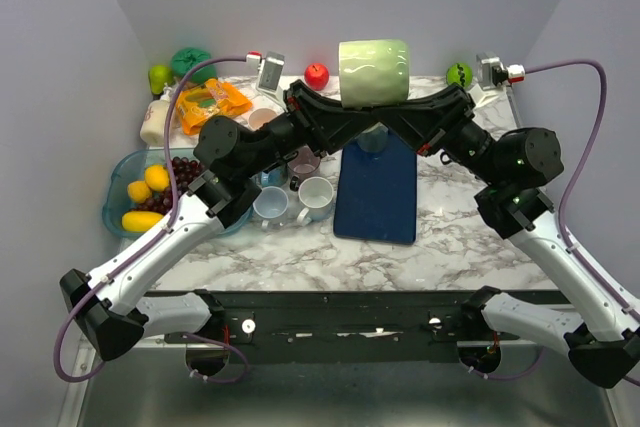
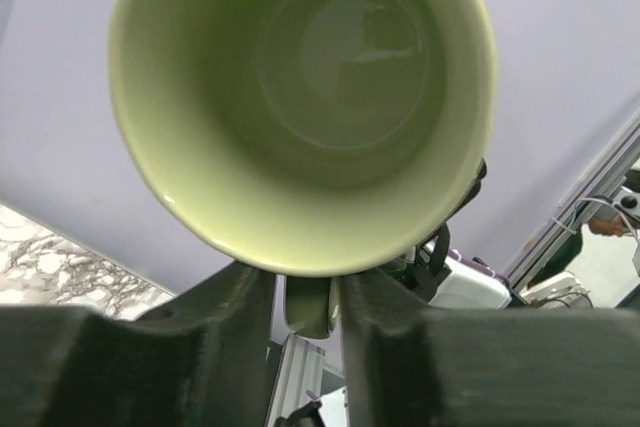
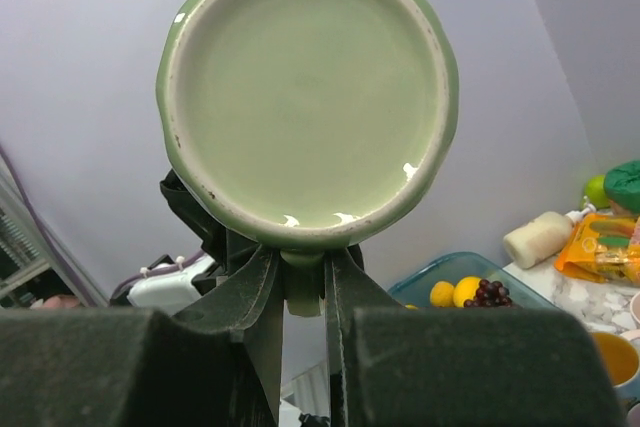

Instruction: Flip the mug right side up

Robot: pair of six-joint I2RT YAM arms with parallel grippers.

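A pale green mug point(image 1: 373, 72) hangs on its side high above the table, its mouth to the left and its base to the right. My left gripper point(image 1: 338, 115) is closing on the mug's handle from the left; its wrist view looks into the open mouth point(image 2: 340, 57), with the handle point(image 2: 308, 315) between the fingers. My right gripper point(image 1: 405, 119) is shut on the same handle from the right; its wrist view shows the flat base point(image 3: 305, 97) and the handle point(image 3: 303, 292) between the fingers.
A blue cutting board point(image 1: 378, 192) lies under the mug. Two white cups point(image 1: 316, 197) and a blue one point(image 1: 270, 204) stand to its left. A blue tub of fruit point(image 1: 113, 209), an orange packet point(image 1: 208, 102), a red apple point(image 1: 316, 75) and a green ball point(image 1: 459, 74) lie around.
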